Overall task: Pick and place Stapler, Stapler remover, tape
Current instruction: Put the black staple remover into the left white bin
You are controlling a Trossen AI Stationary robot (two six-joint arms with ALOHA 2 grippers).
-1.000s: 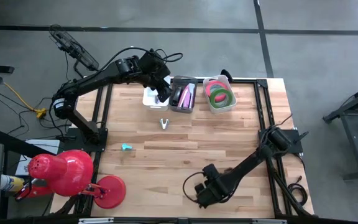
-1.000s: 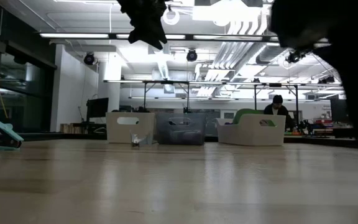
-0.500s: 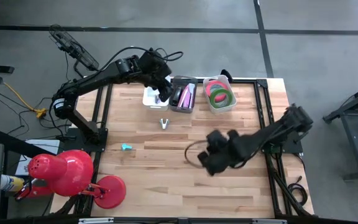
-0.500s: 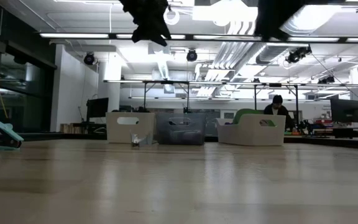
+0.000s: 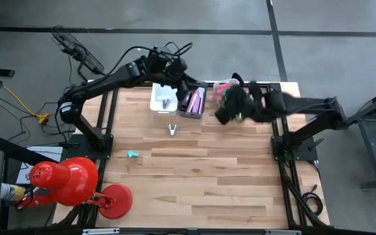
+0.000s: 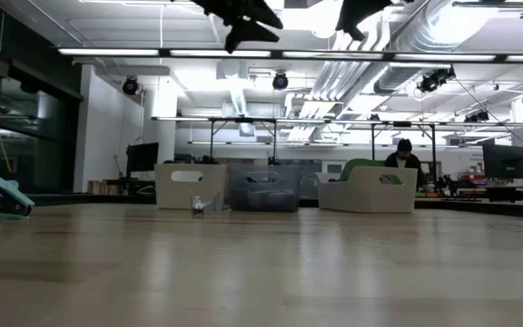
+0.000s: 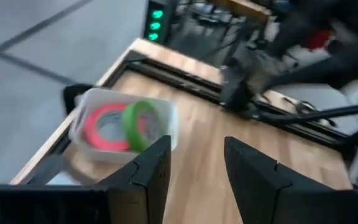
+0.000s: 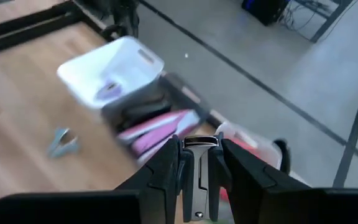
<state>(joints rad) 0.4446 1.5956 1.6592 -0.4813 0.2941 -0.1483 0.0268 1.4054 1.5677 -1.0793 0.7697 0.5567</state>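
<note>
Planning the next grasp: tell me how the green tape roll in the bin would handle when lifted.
The green tape roll stands on edge in the white bin, so it may roll or topple if nudged. It is a thin ring with an open centre, probably light and fairly stiff. Its curved rim could slip between fingers.

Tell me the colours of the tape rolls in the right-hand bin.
The tape rolls are pink-red and bright green, clearest in the left wrist view.

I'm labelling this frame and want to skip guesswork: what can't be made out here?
- High view: the right hand is motion-blurred and hides most of the white plastic bin of green and pink-red tape rolls.
- Low view: both arms are cut off by the top edge.
- High view: the small teal object on the wooden table is too small to identify.
</note>
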